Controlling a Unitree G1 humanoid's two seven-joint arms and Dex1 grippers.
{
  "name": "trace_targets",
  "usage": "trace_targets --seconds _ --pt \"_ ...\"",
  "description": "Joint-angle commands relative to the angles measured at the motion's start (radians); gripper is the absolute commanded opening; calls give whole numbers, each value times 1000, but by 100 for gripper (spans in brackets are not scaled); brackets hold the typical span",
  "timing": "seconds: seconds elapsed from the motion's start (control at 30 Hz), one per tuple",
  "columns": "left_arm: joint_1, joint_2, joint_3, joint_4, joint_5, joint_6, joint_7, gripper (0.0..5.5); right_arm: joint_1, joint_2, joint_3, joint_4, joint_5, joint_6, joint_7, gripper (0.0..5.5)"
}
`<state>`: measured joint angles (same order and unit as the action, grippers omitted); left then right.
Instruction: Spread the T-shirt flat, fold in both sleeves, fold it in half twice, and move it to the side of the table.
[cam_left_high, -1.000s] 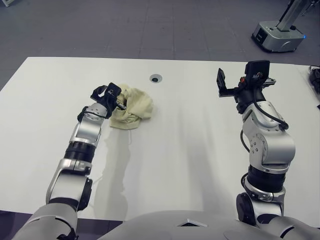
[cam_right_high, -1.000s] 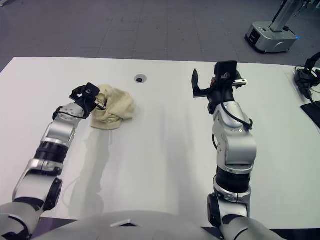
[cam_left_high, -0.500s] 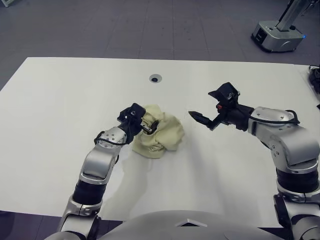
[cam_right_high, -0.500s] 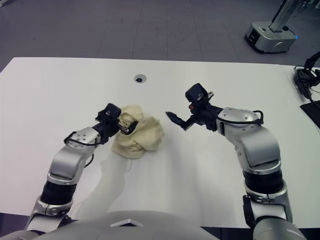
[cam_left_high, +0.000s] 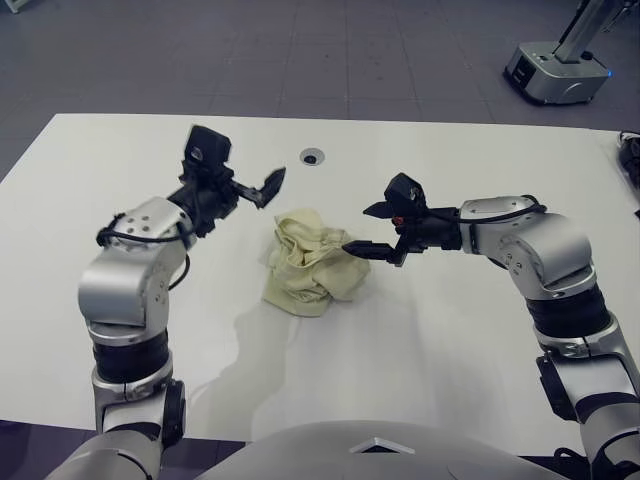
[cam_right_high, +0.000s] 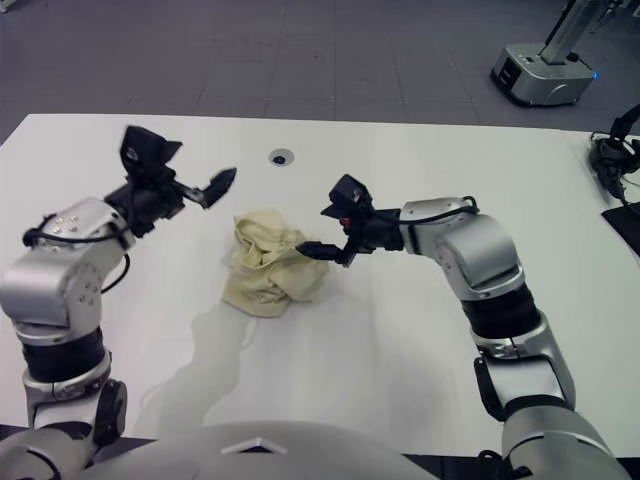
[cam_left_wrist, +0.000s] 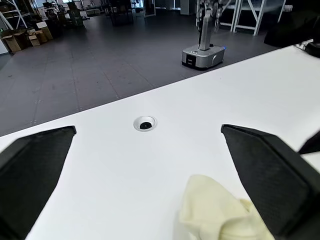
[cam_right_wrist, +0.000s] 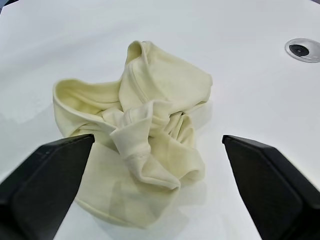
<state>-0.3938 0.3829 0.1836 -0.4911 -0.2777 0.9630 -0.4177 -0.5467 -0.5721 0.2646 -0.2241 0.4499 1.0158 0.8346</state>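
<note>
Showing right gripper (cam_left_high: 362, 228) jaws wide, holding nothing; lower finger at right edge of T-shirt (cam_left_high: 308, 262), contact not discernible. Left gripper (cam_left_high: 238, 168) jaws likewise wide, empty, raised above white table (cam_left_high: 450, 340), beyond and left of T-shirt, apart from it. T-shirt: pale yellow, crumpled in heap, not spread, lying near middle of table. Round cable grommet (cam_left_high: 312, 156) in tabletop beyond T-shirt, toward far edge. Wheeled robot base (cam_left_high: 556, 74) on grey floor behind table, far right.
</note>
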Motion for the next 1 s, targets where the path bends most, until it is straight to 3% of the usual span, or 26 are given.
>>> trace_targets --seconds 0.03,0.73,0.87,1.0 --pt "-12 55 15 71 3 -35 -4 540 -9 7 37 43 -25 -41 18 415" --pt "-22 81 -7 117 -7 -73 20 540 9 -1 96 19 -42 -80 72 60" --pt "-19 95 -22 123 -4 -78 6 540 18 -75 85 -40 -27 -95 136 3" --pt "-15 158 -77 156 8 -137 -79 540 54 -216 88 -88 -55 -183 251 0"
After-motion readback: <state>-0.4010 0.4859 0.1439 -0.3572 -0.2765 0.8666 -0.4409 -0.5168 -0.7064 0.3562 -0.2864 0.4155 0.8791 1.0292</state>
